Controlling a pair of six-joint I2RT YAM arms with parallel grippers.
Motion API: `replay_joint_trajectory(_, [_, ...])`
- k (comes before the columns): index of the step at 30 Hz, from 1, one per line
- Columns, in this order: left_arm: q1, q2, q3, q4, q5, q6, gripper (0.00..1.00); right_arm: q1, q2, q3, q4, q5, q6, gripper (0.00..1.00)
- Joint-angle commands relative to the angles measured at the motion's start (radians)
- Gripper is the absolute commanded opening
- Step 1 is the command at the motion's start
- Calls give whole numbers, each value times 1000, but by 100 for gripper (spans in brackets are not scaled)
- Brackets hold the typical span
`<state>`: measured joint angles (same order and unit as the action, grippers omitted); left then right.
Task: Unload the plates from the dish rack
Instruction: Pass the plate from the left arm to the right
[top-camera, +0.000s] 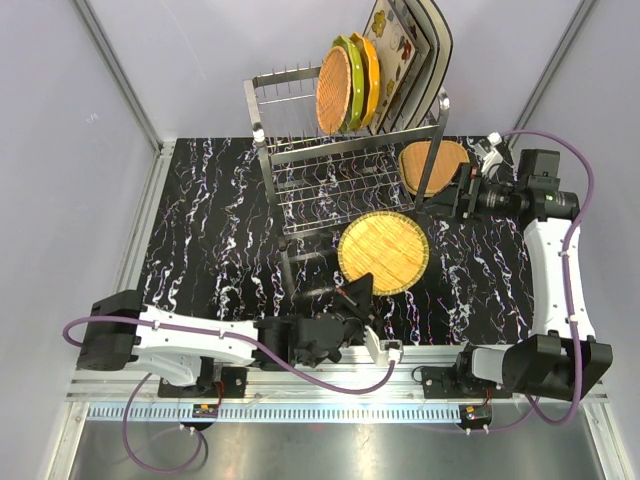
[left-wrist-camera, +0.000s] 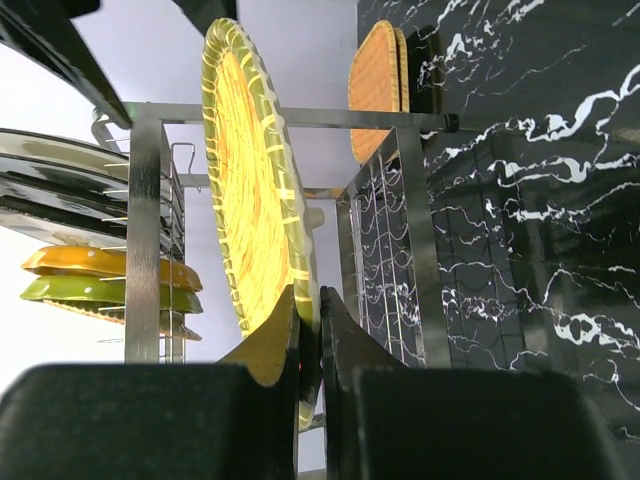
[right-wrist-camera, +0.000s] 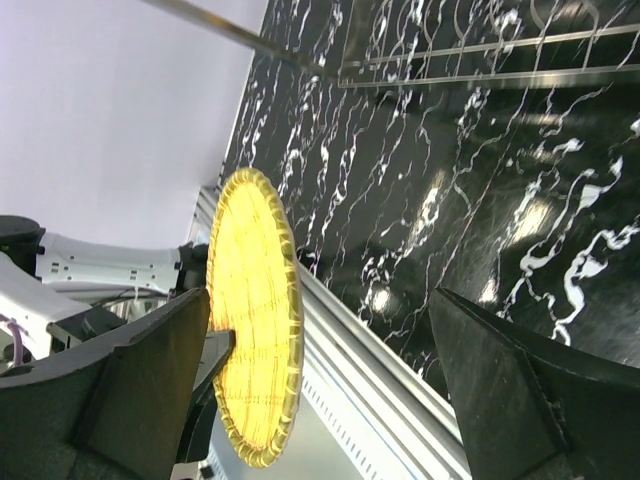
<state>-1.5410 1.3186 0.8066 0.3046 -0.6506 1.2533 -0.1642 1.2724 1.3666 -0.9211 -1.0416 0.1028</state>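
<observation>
Left gripper (left-wrist-camera: 310, 320) clamped on rim of round yellow woven plate (top-camera: 383, 250); looks light and stiff, so rim grip suits. Right gripper (right-wrist-camera: 320, 300) wide apart, empty.

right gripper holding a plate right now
No, the right gripper stands wide open and empty; the left gripper pinches the yellow woven plate.

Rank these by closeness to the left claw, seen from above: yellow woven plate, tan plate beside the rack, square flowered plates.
1. Yellow woven plate, gripped by the left gripper.
2. Tan plate, right of the rack.
3. Square flowered plates, rack's back right.
</observation>
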Motion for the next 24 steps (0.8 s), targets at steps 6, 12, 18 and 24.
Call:
replay_joint_trajectory(6, [-4,48,-4,209,-27,28,0,55,-36,-75,4,-11,9,93])
replay_joint_trajectory(12, [2,83,-4,243,-17,31,0,80,-45,-100,-2,-9,-3,86])
replay_joint_trajectory(18, [12,100,2,269,-12,35,0,97,-45,-144,-4,-14,0,71])
replay_joint_trajectory(24, [16,114,5,275,-9,21,0,103,-48,-161,-2,-26,0,60])
